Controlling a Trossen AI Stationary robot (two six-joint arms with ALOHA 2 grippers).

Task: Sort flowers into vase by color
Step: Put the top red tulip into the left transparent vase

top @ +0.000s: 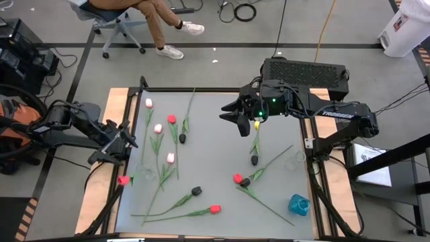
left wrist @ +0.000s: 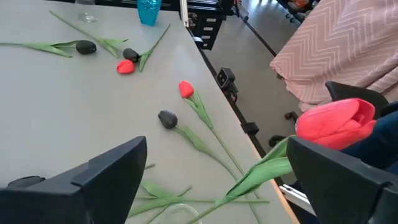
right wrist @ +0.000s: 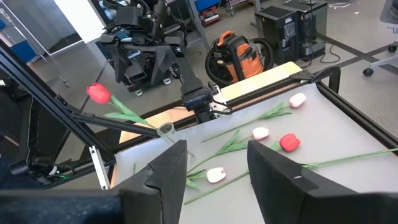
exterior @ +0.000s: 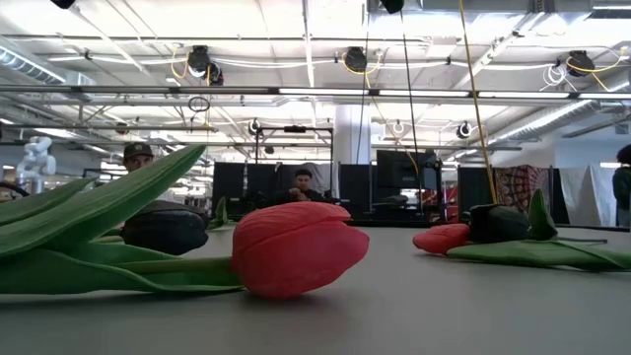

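Fingers of the left gripper (top: 125,142) stand spread wide and released, hovering at the table's (top: 215,181) left edge; just beside them a red tulip (top: 123,180) sits upright in a clear vase (top: 140,175), its head leaning out past that edge. Fingers of the right gripper (top: 236,119) hang part open over the far middle of the table, and they grasp nothing.

Loose flowers lie scattered on the grey top. Three pink tulips (top: 158,128) and a red one (top: 172,119) lie in the left half, with a dark-headed one (top: 182,138) just beside them. Near the front edge lie a black tulip (top: 196,191) and a red tulip (top: 215,209). In the right half, a red head (top: 238,178) touches a black head (top: 245,182), and another black tulip (top: 254,160) lies under the right arm. A blue vase (top: 299,204) stands at the near right corner, with another clear vase (top: 291,163) well apart from it by the right edge.
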